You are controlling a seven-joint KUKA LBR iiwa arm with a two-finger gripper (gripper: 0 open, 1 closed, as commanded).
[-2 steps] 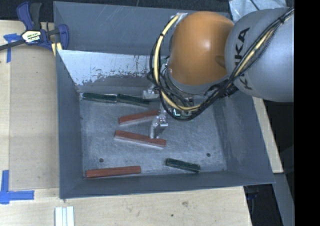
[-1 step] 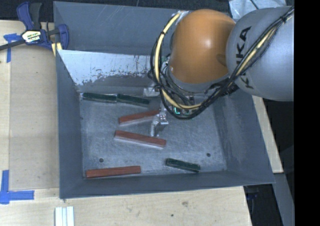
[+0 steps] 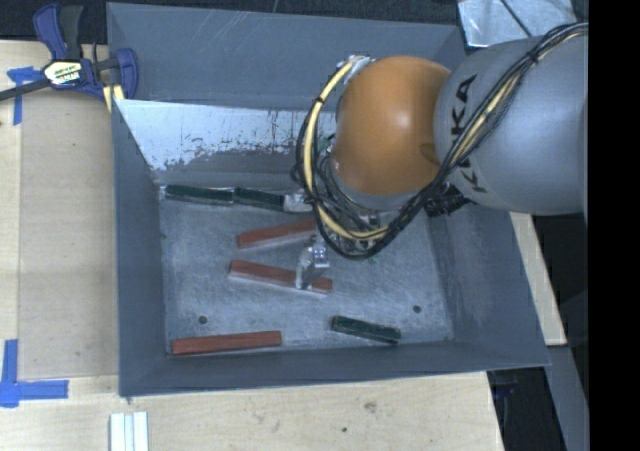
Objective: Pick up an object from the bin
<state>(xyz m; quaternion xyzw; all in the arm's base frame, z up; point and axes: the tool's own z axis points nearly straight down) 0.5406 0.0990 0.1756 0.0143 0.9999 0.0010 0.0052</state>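
At the front of the grey bin (image 3: 140, 269), close to the wall, a long red-brown stick (image 3: 226, 343) lies flat, and a short dark green stick (image 3: 365, 330) lies to its right. A bit further back is a second red-brown stick (image 3: 268, 274). The gripper (image 3: 318, 261) is low down right at one end of it, maybe touching it (I cannot tell if the gripper is open or closed). Just behind is a third red-brown stick (image 3: 277, 234), and at the back two short dark green sticks lie end to end along the wall. The round orange cover (image 3: 385, 129) on the arm hangs above them. I think the job is near its start: every stick lies on the floor and nothing is up in the air, so the grab and the lift are left to do
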